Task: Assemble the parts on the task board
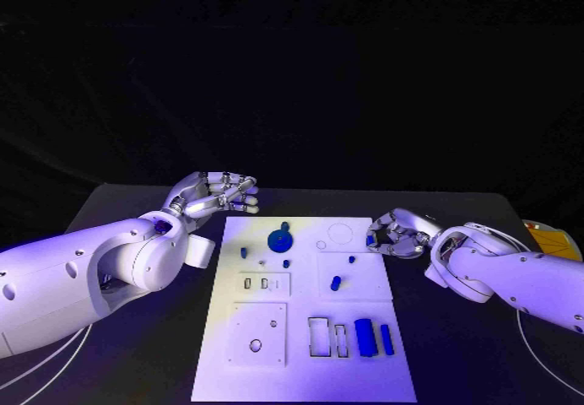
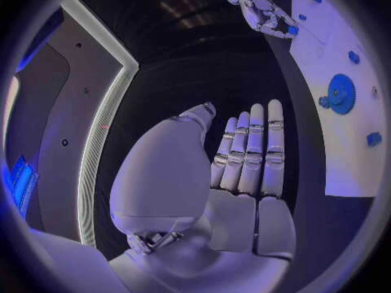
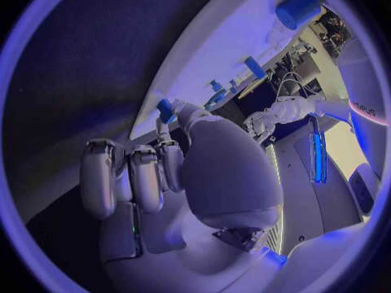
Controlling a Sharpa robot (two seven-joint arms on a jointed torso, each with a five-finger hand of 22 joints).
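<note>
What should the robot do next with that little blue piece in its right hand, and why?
Probably carry it in over the white board and lower it toward an open slot. The right hand pinches a small blue piece at the board's far right edge; the left hand holds nothing.

A white board (image 1: 305, 337) lies in the middle of the black table (image 1: 121, 202). The left hand (image 1: 217, 196) hangs off the board's far left corner, fingers curled in, nothing visible in them. The right hand (image 1: 397, 232) sits at the board's far right edge, pinching a small blue part (image 1: 371, 240). A blue gear (image 1: 281, 242) lies on the far part of the board, two blue blocks (image 1: 374, 337) near the front right.
</note>
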